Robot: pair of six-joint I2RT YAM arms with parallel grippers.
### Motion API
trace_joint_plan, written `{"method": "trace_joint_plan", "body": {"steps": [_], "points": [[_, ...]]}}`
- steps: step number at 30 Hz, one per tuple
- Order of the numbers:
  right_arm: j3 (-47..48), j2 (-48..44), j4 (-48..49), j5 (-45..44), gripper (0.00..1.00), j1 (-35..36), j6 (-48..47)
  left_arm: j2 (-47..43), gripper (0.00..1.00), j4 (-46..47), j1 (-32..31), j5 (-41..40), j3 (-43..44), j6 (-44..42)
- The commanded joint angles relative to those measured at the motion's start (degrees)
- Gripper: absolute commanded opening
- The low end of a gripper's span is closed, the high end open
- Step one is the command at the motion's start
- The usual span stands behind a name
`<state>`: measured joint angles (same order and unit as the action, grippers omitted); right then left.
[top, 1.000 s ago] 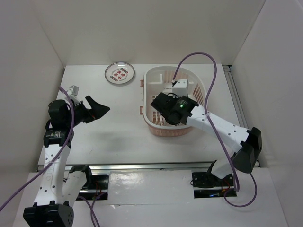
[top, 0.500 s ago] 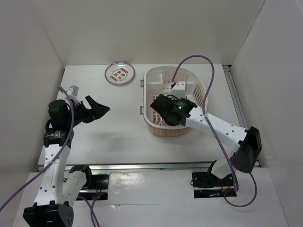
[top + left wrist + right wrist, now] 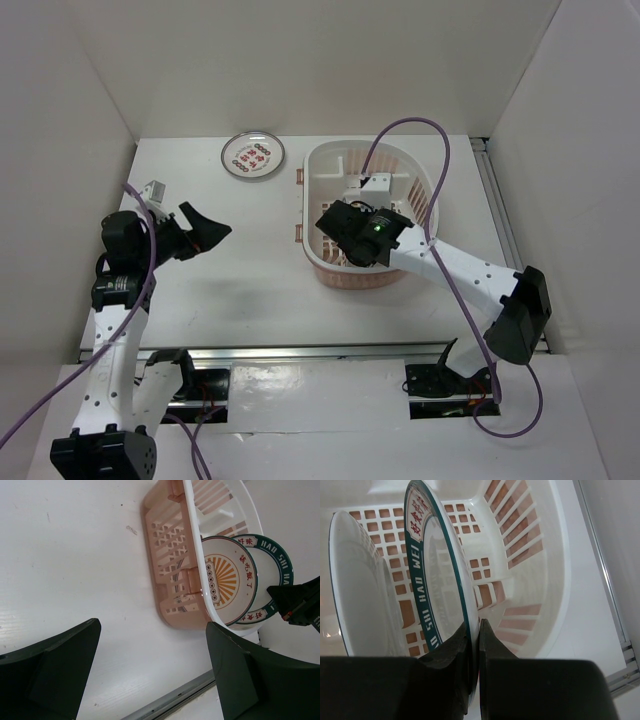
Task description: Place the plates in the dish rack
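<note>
From where I stand the second plate is going in: the right gripper [image 3: 472, 630] has its two fingers pinched shut on the upper rim of the teal-banded plate [image 3: 442, 580] and holds it on edge inside the dish rack [image 3: 530, 540], which sits toward one o'clock on the table [image 3: 230, 290]. Just to its nine o'clock side in the wrist view, the sunburst plate [image 3: 360, 580] already stands on edge in the rack, close alongside; whether the two touch I cannot tell. Nor can I tell whether the teal plate's edge has met the slotted bottom (the fingers hide that spot). The left gripper [image 3: 152, 625] hangs over the table at about nine o'clock, jaws spread wide and holding nothing. The red-character plate [image 3: 253, 156] lies flat on the table at about eleven o'clock, well apart from the left gripper and just to the nine o'clock side of the rack. I'd judge the next move wants a gentle lowering until the plate bears on the grid, then parting the fingers and lifting straight up so neither standing plate gets tipped. After that only the red-character plate is left to fetch, and the left arm looks the nearer one for it.
</note>
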<state>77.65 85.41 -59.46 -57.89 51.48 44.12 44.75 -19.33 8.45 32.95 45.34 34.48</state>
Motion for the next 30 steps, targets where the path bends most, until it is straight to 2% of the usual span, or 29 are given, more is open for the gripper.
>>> {"method": "trace_joint_plan", "body": {"steps": [1,30], "points": [[0.31,0.11,-0.22,-3.11,0.00,-0.24,2.02,-0.89,1.00,1.31,0.69,0.89,0.62,-0.82],[-1.45,1.96,-0.66,-2.58,0.00,-0.77,4.49,-0.37,1.00,1.31,1.22,1.42,0.62,-0.82]]}}
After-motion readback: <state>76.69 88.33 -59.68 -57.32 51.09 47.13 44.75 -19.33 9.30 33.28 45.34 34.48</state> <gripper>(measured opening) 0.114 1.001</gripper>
